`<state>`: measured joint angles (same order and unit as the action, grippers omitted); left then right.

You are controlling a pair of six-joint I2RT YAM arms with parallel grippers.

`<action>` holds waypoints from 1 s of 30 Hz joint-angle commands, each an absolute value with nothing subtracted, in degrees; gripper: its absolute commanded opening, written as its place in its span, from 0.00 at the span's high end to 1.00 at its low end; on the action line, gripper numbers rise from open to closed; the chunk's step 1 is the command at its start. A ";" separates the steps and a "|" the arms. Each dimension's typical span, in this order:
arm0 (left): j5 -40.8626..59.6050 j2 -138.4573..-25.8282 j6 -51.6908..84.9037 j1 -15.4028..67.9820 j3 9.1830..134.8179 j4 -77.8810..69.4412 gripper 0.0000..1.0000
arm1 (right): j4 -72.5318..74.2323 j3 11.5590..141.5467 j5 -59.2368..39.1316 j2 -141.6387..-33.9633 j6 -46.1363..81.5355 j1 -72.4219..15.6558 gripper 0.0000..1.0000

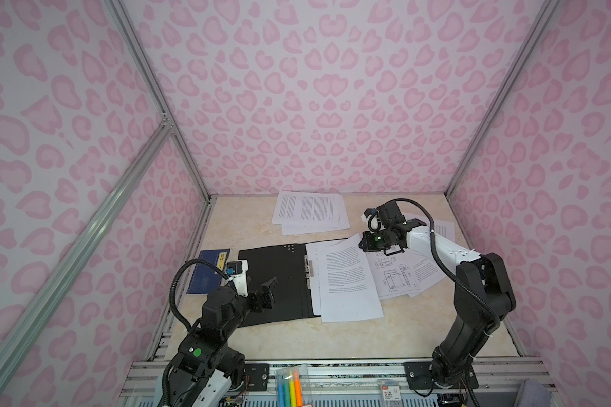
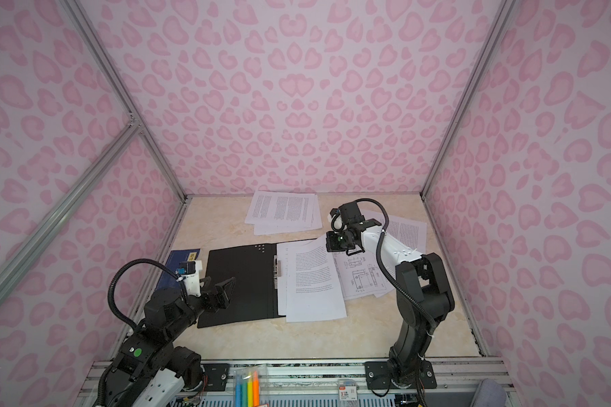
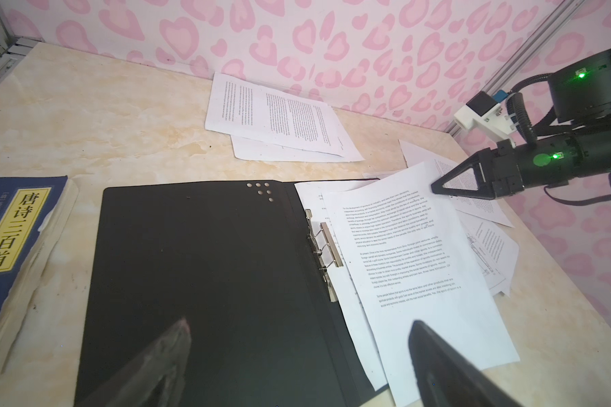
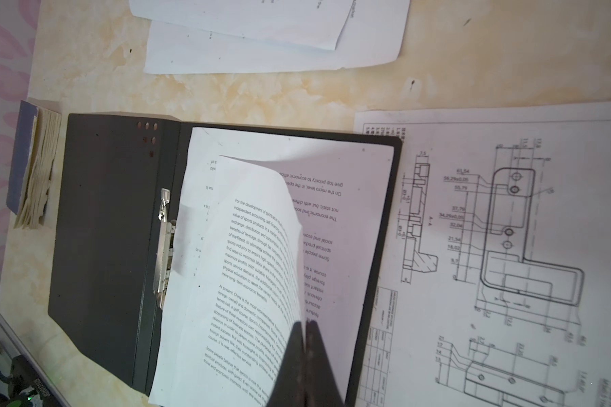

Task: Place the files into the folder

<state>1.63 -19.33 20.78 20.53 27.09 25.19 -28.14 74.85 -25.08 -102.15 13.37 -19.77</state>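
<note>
The left hand (image 1: 267, 294) hovers over the near part of the open folder (image 1: 279, 260), above its bare black flap, fingers wide apart and holding nothing; it seems parked clear of the paper, ready to steady the cover. Its arm reaches up from 7 o'clock, forearm low. The folder lies flat on the desk (image 1: 367, 338), spine clip (image 1: 309, 269) exposed, so pages can settle on its 3 o'clock half. A text sheet (image 1: 346, 282) lies askew there, overhanging the near edge. The right hand (image 4: 304, 331), fingers together, pinches that sheet's far corner at 1 o'clock and curls it upward, probably to drag it square; its arm arches in from 4 o'clock, hand tilted steeply down. Drawing sheets (image 1: 392, 278) spill off at 3 o'clock; a text pile (image 1: 309, 211) lies at 12 o'clock.
</note>
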 commanded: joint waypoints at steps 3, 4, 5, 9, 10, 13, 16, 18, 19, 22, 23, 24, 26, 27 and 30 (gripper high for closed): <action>1.93 -19.25 20.13 20.63 27.45 24.52 0.02 | -26.55 76.08 -25.31 -103.99 14.89 -19.82 1.00; 1.91 -19.30 20.13 20.67 27.48 24.53 0.02 | -26.42 76.56 -25.36 -104.45 15.10 -19.82 1.00; 1.89 -19.31 20.13 20.65 27.44 24.58 0.02 | -26.49 77.04 -25.40 -104.90 15.27 -19.82 1.00; 3.63 -19.24 20.25 20.65 27.64 24.28 0.03 | -26.70 78.80 -25.63 -106.29 15.20 -19.78 1.00; 4.40 -19.24 20.23 20.73 27.58 24.17 0.02 | -26.96 79.21 -25.63 -106.71 15.21 -19.78 1.00; 5.71 -19.45 20.30 20.74 27.66 23.93 0.02 | -27.24 80.01 -25.98 -107.54 15.20 -19.79 1.00; 5.54 -19.72 20.13 20.75 27.73 24.07 0.02 | -26.94 80.40 -26.10 -108.09 15.38 -19.71 1.00; 5.53 -19.70 20.17 20.79 27.75 24.12 0.02 | -26.57 80.55 -26.41 -108.36 15.63 -19.75 1.00; 5.51 -19.73 20.13 20.74 27.69 24.12 0.02 | -26.38 80.66 -26.56 -108.50 15.78 -19.75 1.00; 5.37 -19.78 20.13 20.77 27.74 24.12 0.02 | -26.11 81.16 -26.64 -108.98 16.37 -19.72 1.00; 5.37 -19.84 20.13 20.74 27.72 24.06 0.02 | -26.10 81.26 -26.69 -109.12 16.56 -19.73 1.00; 5.45 -19.79 20.11 20.78 27.72 24.13 0.02 | -25.84 81.30 -26.84 -109.20 16.69 -19.74 1.00; 5.45 -19.78 20.08 20.82 27.65 24.12 0.02 | -25.60 81.56 -27.56 -109.50 17.20 -19.75 1.00; 5.36 -19.84 20.04 20.82 27.58 24.09 0.02 | -25.41 81.63 -28.00 -109.61 17.37 -19.74 1.00; 5.27 -19.89 19.96 20.80 27.69 24.26 0.02 | -25.63 81.69 -30.12 -109.55 17.58 -19.81 1.00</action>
<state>5.15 -19.66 20.78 20.80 27.11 25.19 -26.13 81.56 -27.77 -109.27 17.15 -19.75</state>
